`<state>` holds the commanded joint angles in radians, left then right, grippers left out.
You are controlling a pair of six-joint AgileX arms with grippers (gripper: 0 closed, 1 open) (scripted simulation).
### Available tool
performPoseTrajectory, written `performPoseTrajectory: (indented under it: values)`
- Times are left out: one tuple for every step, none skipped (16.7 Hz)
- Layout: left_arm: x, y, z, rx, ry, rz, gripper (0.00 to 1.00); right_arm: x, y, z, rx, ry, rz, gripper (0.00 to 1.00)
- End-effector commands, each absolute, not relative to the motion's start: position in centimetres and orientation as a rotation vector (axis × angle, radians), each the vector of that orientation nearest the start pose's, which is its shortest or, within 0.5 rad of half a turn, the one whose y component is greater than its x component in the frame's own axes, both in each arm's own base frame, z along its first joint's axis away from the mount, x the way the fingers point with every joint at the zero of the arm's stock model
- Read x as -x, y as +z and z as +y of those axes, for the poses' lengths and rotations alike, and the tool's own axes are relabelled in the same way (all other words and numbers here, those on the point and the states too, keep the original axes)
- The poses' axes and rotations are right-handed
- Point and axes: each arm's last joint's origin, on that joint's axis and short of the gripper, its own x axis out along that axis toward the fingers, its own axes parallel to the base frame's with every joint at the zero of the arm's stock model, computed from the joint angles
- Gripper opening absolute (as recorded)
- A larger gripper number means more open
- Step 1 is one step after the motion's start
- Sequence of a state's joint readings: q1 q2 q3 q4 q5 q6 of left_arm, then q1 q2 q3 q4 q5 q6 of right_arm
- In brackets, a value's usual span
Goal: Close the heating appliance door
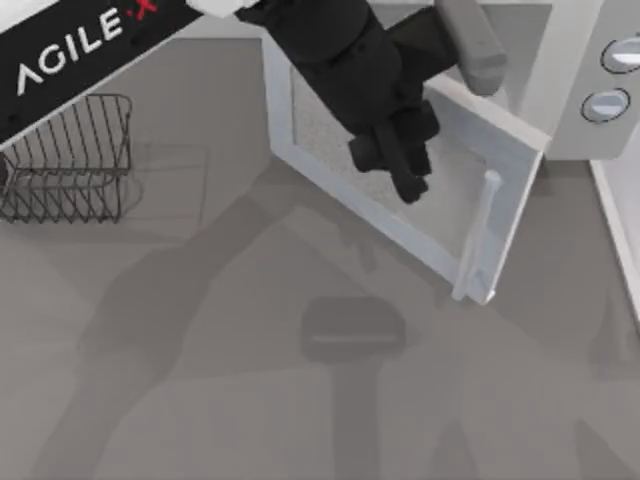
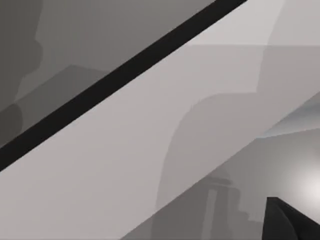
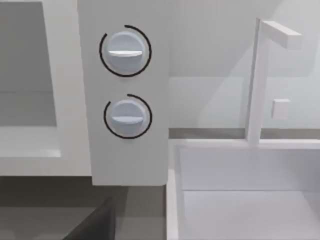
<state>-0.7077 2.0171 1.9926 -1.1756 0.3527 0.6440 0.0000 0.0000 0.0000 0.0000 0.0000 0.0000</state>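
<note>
A: Top cam, where's the door [image 1: 400,190]?
B: Swung open, angled out from the microwave [image 1: 585,95] at the table's [image 1: 200,350] upper right. Left gripper [image 1: 400,165] hangs over its window; bar handle [image 1: 478,240] just beside. Fingers closed or not, can't tell.
A: Right wrist cam?
B: Two round knobs [image 3: 125,52] on the side panel, plus a white sink [image 3: 240,190] w/ faucet [image 3: 260,80], probably.
A: Any text?
B: "AGILE" on the left arm [image 1: 70,50], above the wire rack [image 1: 70,160]
</note>
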Motion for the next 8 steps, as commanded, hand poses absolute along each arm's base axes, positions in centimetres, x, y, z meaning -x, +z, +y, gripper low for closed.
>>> performPoseTrajectory:
  values:
    - [-31.5, 29.9, -28.2, -0.726, -1.305, 0.913, 0.00, -10.6, 16.0, -0.1, 0.000, 0.000, 0.000, 1.00]
    - [-31.3, 29.6, -28.6, -0.728, -1.319, 0.924, 0.00, -10.6, 16.0, -0.1, 0.000, 0.000, 0.000, 1.00]
    - [-31.1, 29.4, -28.8, -0.729, -1.330, 0.937, 0.00, -10.6, 16.0, -0.1, 0.000, 0.000, 0.000, 1.00]
    - [-31.1, 29.0, -29.1, -0.729, -1.337, 0.951, 0.00, -10.6, 16.0, -0.1, 0.000, 0.000, 0.000, 1.00]
    - [-31.1, 28.8, -29.2, -0.729, -1.340, 0.963, 0.00, -10.6, 16.0, -0.1, 0.000, 0.000, 0.000, 1.00]
    - [-31.1, 28.6, -29.3, -0.728, -1.338, 0.969, 0.00, -10.6, 16.0, -0.1, 0.000, 0.000, 0.000, 1.00]
    - [-31.2, 28.7, -29.4, -0.726, -1.331, 0.967, 0.00, -10.6, 16.0, -0.1, 0.000, 0.000, 0.000, 1.00]
    - [-31.4, 28.9, -29.4, -0.725, -1.319, 0.954, 0.00, -10.6, 16.0, -0.1, 0.000, 0.000, 0.000, 1.00]
